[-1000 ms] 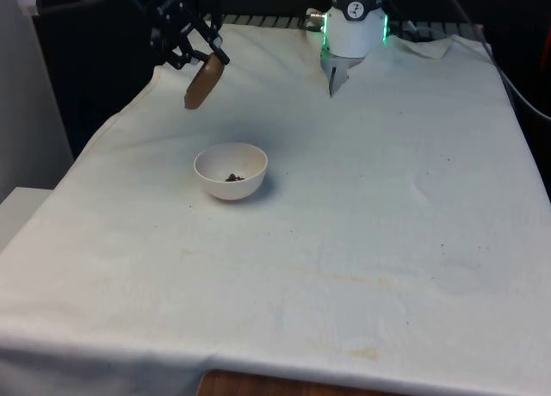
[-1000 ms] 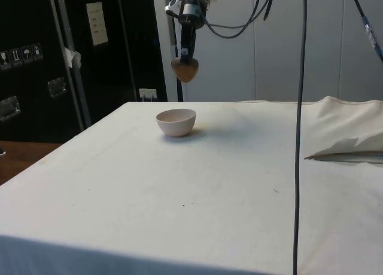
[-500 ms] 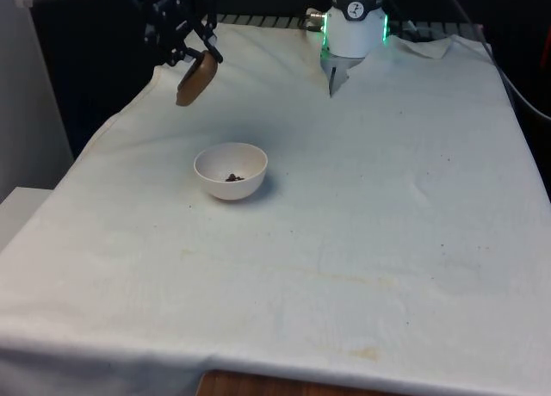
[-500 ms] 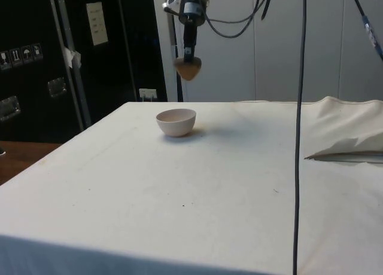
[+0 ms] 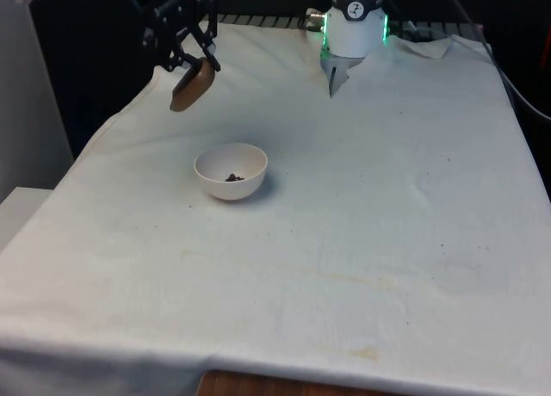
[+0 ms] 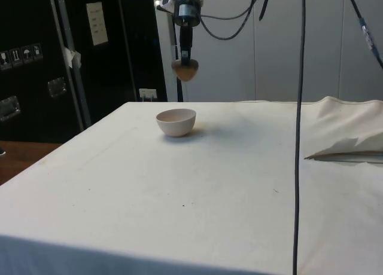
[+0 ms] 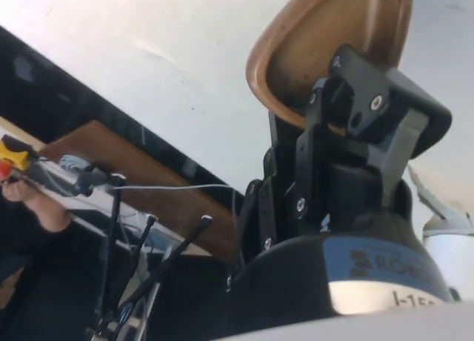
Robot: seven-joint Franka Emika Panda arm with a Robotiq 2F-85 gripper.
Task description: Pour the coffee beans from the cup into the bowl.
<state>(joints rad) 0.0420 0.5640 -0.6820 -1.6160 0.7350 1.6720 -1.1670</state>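
The end effector [image 5: 191,58] clamps the tilted brown cup [image 5: 192,84] by its rim. The bowl [image 5: 231,170] sits below, holding beans [image 5: 233,177]. Any leftover beans could fall onto the desk [image 5: 379,241], beside the bowl.
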